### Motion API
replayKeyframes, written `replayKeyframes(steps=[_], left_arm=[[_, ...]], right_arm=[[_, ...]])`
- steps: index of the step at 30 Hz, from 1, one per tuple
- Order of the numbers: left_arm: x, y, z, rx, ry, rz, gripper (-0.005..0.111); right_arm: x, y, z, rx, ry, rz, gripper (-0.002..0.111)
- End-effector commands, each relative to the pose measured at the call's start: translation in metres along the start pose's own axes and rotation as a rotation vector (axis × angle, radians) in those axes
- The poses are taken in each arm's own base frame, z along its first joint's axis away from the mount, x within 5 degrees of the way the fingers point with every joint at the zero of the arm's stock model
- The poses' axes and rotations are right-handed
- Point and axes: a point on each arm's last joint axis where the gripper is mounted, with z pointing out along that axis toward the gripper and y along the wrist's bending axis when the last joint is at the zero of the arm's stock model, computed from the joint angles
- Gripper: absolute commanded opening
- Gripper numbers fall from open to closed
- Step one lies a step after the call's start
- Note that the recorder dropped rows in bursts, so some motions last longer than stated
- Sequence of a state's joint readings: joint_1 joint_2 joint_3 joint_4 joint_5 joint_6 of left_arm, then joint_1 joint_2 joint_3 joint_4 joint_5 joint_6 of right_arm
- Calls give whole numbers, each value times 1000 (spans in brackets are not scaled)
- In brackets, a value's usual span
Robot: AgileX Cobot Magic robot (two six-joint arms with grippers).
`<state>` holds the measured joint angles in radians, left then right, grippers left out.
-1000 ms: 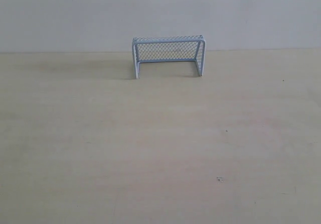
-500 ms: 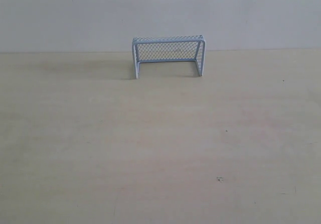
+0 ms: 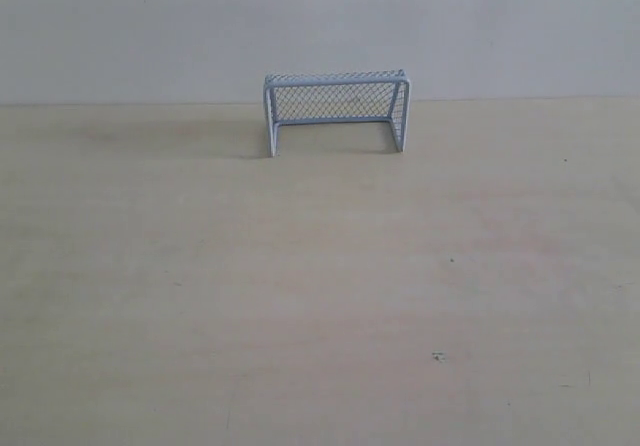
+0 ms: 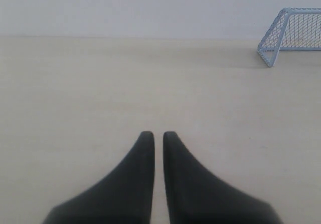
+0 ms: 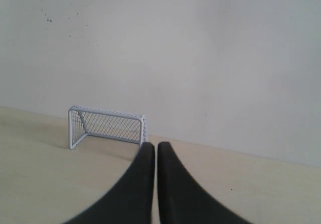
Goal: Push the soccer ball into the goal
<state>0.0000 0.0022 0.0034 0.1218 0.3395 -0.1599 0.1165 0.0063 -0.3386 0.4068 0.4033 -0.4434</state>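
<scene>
The goal [image 3: 335, 111], a pale blue-white tube frame with mesh netting, stands at the far side of the table against the wall, its mouth facing the near edge. It also shows in the left wrist view as the goal [image 4: 293, 35] and in the right wrist view as the goal [image 5: 106, 126]. No soccer ball shows in any view. My left gripper [image 4: 158, 133] is shut, black fingers nearly touching, nothing between them. My right gripper [image 5: 156, 144] is shut too and holds nothing. Neither gripper appears in the exterior view.
The pale wooden table [image 3: 320, 296] stretches from the near edge to the grey-white wall [image 3: 320, 26] right behind the goal. A few small dark specks [image 3: 438, 357] mark the tabletop.
</scene>
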Motion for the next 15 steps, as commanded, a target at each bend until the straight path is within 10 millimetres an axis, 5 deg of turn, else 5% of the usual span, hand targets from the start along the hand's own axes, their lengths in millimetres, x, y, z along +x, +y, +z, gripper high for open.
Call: replayKeyframes(steps=[1, 11, 15], left_arm=[[-1, 0, -1, -1, -4, -7, 6], [-1, 0, -1, -1, -4, -7, 6], [-1, 0, -1, -1, -4, -7, 6]], right_arm=[[0, -1, 0, 14, -19, 3, 0], [21, -7, 10, 78, -70, 138, 0], [52, -11, 18, 126, -61, 150, 0]])
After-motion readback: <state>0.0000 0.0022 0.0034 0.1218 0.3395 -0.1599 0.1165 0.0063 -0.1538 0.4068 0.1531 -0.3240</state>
